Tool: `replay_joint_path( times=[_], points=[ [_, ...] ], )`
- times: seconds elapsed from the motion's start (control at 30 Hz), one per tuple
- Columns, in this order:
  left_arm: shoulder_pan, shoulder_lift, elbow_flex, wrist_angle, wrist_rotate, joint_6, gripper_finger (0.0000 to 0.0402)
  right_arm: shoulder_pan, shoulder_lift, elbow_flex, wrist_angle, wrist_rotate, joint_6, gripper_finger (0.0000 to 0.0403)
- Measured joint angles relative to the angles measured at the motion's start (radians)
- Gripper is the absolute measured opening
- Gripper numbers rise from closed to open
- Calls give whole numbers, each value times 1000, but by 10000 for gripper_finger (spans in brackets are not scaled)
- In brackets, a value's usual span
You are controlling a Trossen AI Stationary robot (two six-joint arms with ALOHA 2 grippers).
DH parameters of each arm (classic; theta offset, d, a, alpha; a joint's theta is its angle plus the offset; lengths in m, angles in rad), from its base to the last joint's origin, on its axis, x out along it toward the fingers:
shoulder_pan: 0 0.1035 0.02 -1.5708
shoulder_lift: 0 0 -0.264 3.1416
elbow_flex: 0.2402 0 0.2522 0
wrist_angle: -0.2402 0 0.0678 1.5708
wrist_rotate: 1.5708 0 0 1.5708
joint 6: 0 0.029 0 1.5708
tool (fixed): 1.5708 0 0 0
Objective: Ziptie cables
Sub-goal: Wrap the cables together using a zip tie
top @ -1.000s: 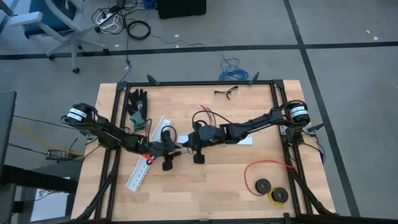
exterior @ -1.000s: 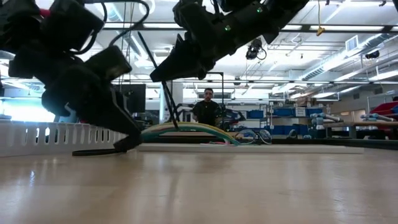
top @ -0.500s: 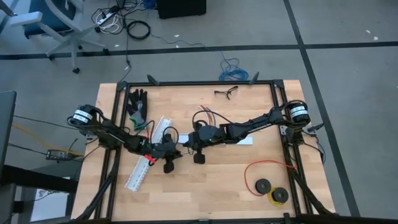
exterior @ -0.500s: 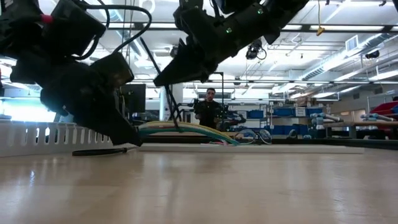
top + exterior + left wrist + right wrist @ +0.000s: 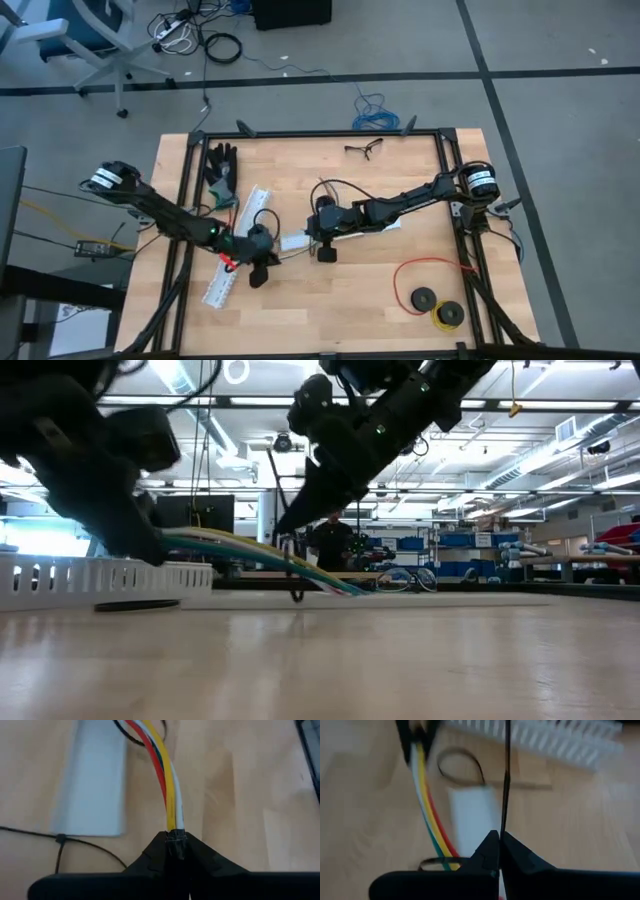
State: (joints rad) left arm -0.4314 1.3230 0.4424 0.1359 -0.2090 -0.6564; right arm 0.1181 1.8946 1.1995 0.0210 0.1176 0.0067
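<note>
The cables (image 5: pixel 170 785), a bundle of yellow, red, white and darker wires, are stretched just above the tabletop (image 5: pixel 380 300) near its middle, between the two grippers. One end of the bundle, where a small dark plug (image 5: pixel 176 841) sits, is pinched between the pressed-together fingers of the left gripper (image 5: pixel 176 851), which is seen in the high view toward the left-centre of the tabletop (image 5: pixel 262 243). In the low view the bundle (image 5: pixel 270 552) is seen lifted at the left gripper (image 5: pixel 150 550) and slanting down toward the wood. The right gripper (image 5: pixel 500 851), just right of the tabletop's centre (image 5: pixel 322 225), is closed on a thin black strand (image 5: pixel 506 780) that runs straight away from its fingertips; whether this is a zip tie cannot be told. A white flat piece (image 5: pixel 296 241) lies on the wood between the two grippers. A white slotted channel (image 5: pixel 236 250) lies slantwise toward the left edge, with a black glove (image 5: pixel 220 168) near the far left corner. A red wire loop (image 5: pixel 432 275) with black spools (image 5: pixel 424 298) lies toward the near right corner.
</note>
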Motion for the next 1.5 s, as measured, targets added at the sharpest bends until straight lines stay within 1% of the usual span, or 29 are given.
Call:
replay_joint_path(
  times=[0.13,0.23,0.3,0.5,0.57,0.7,0.87,1.03,1.1,1.2,1.3,1.43,1.5],
  points=[
    [-63,-48,51,-202,-74,-39,47,6,-11,0,-41,15,1,0],
    [-96,-69,72,-283,-136,-61,47,19,-39,0,-72,68,-2,0],
    [-107,-70,79,-300,-158,-80,47,25,-67,0,-90,98,-9,0],
    [-113,-77,78,-383,-214,-148,47,24,-152,0,-268,196,-9,0],
    [-114,-76,78,-379,-225,-163,47,21,-168,0,-323,222,-1,0],
    [-114,-76,78,-379,-232,-185,47,6,-171,0,-393,230,0,0],
    [-124,-81,78,-340,-260,-187,47,-23,-153,0,-401,231,-8,0],
    [-163,-100,129,-376,-356,-161,47,-50,-129,1,-385,195,-58,0],
    [-173,-108,159,-426,-397,-158,47,-58,-124,-4,-381,192,-79,0],
    [-190,-137,200,-522,-490,-158,47,-64,-121,-4,-338,170,-141,0],
    [-192,-162,232,-602,-574,-158,47,-69,-117,-5,-248,114,-233,0],
    [-184,-188,253,-680,-618,-164,47,-79,-113,-5,-149,19,-343,0],
    [-174,-194,253,-709,-629,-175,47,-92,-113,-4,-136,-10,-389,0]
  ],
)
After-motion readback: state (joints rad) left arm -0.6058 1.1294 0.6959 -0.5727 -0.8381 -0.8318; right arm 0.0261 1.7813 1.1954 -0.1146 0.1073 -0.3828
